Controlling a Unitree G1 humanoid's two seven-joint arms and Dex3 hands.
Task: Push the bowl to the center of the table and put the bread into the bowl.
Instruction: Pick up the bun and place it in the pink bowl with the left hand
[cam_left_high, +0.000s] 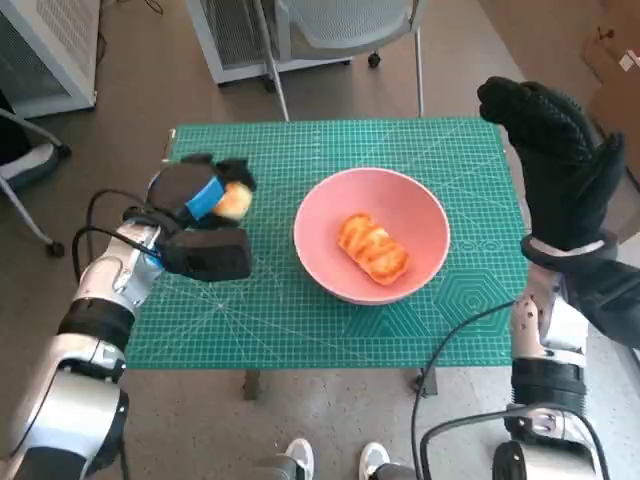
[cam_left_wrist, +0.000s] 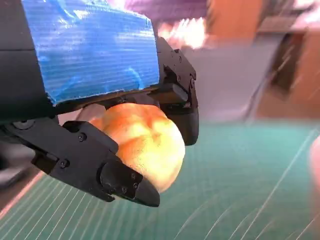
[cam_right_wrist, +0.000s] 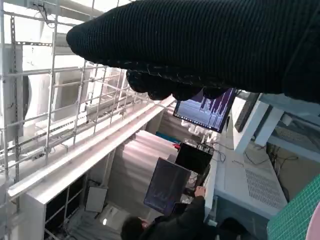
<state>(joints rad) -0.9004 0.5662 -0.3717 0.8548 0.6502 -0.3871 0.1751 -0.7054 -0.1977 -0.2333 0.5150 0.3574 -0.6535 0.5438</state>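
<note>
A pink bowl (cam_left_high: 400, 215) stands near the middle of the green mat (cam_left_high: 300, 320), with a glazed orange pastry (cam_left_high: 372, 248) lying inside it. My left hand (cam_left_high: 200, 205) hovers over the mat's left part and grips a round golden bread roll (cam_left_high: 235, 201). In the left wrist view the roll (cam_left_wrist: 145, 142) is clamped between the black fingers (cam_left_wrist: 100, 167) under the blue tape. My gloved right hand (cam_left_high: 555, 160) is raised at the table's right edge, fingers up and together, holding nothing.
A chair base (cam_left_high: 330, 30) stands behind the table's far edge. Shoes of a person (cam_left_high: 330, 462) show below the near edge. In the right wrist view a person (cam_right_wrist: 170, 222) sits at monitors (cam_right_wrist: 165, 185). A cable (cam_left_high: 450, 350) hangs by the right forearm.
</note>
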